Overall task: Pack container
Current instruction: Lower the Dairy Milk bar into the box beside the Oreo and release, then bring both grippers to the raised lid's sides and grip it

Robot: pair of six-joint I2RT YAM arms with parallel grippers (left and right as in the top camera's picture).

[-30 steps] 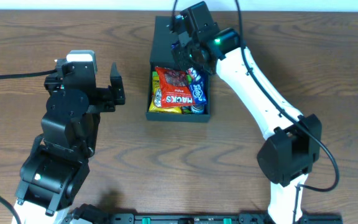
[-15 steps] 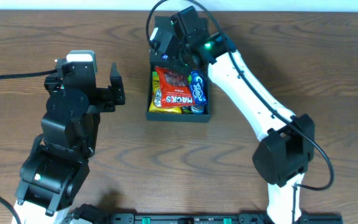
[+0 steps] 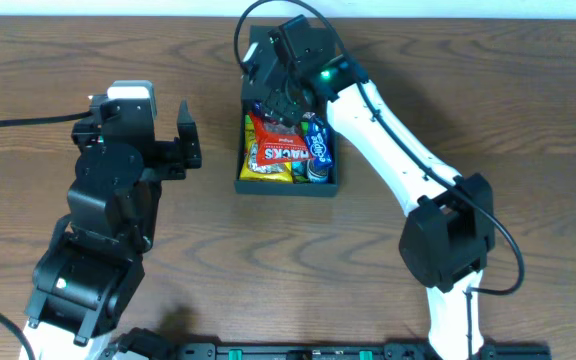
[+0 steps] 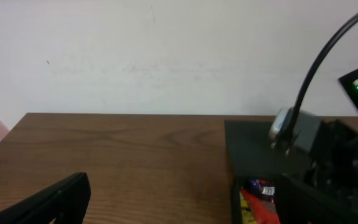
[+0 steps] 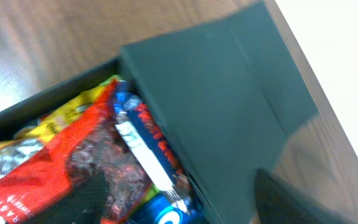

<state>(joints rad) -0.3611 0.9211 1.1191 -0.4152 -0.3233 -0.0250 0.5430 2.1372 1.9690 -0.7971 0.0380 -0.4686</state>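
Observation:
The container is a dark green-black box on the table, open and holding a red snack packet, a blue packet and yellow ones. Its flap lid stands at the far end. My right gripper hovers over that far end, open. In the right wrist view, one of its fingers is above the red packet and the other is beyond the lid; the gripper holds nothing. My left gripper stands open and empty left of the box, which also shows in the left wrist view.
The brown wooden table surrounds the box. A white wall runs behind the table's far edge. A black cable trails off to the left from my left arm.
My right gripper has swung left over the container's far end and its jaws have gone from shut to open. The left arm has not moved.

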